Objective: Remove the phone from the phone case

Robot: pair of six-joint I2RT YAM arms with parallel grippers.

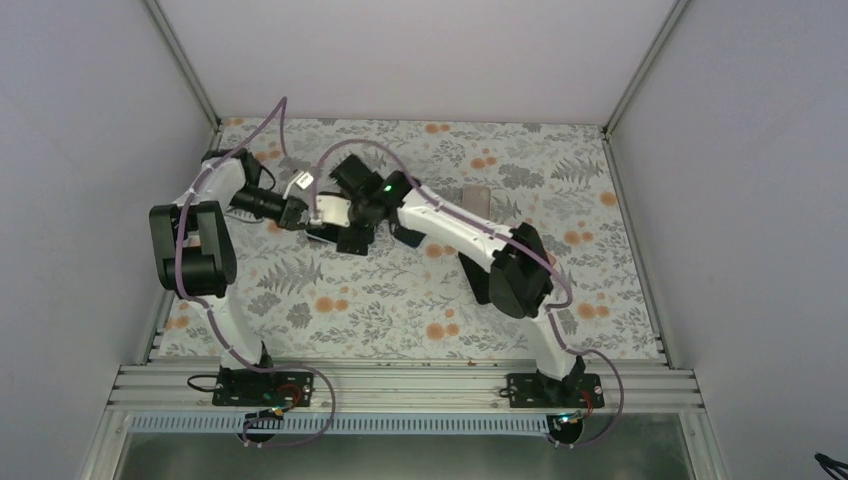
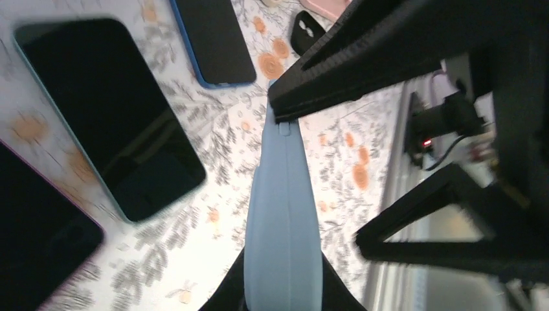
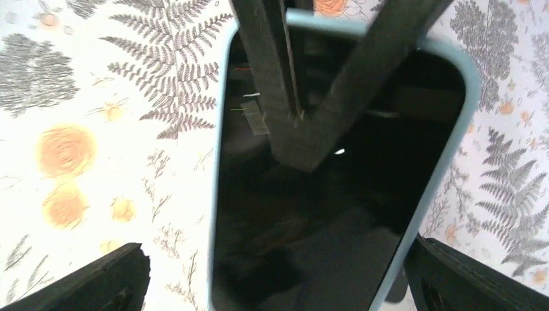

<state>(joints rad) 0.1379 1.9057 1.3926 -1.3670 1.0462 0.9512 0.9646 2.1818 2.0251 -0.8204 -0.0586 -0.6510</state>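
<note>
- Top external: the left gripper (image 1: 300, 212) is clamping the phone (image 1: 326, 212) at its tip. The right gripper (image 1: 345, 208) is hovering opposite it, jaws spread wide around the free end. Best practice is holding the left clamp firm throughout.
- Left wrist: the phone case (image 2: 281, 220) is showing edge-on, pale blue and smooth. It is projecting straight ahead from between the closed fingers (image 2: 223, 299).
- Right wrist: the phone is sitting between the parted fingers (image 3: 97, 278), touching neither. Its glossy dark screen is facing the camera inside a thin blue rim. The right gripper should be closing on the rim, not the glass.
</note>
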